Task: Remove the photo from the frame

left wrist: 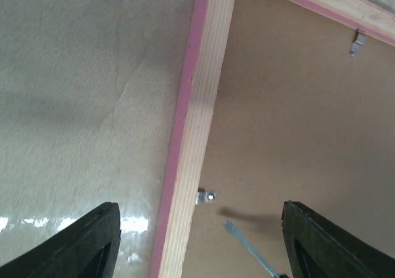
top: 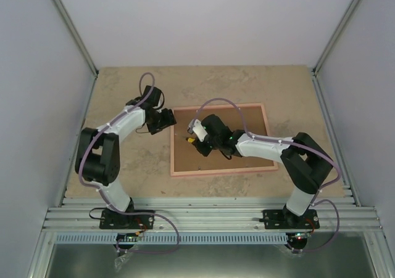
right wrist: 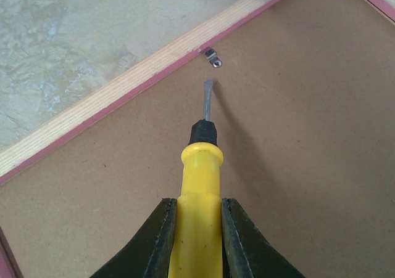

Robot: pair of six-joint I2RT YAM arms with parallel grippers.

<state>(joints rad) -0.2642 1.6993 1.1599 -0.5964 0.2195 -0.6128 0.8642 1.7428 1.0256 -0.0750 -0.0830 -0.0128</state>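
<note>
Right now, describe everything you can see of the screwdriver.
The screwdriver has a yellow, plastic-looking handle, a black collar and a grey metal shaft ending in a flat blade. The right gripper is shut on the handle, one finger on each side. The tool slants over the brown backing board of the face-down frame, its blade pointing at a small metal clip by the frame's inner edge and stopping just short of it. Whether the tip touches the board cannot be told.
</note>
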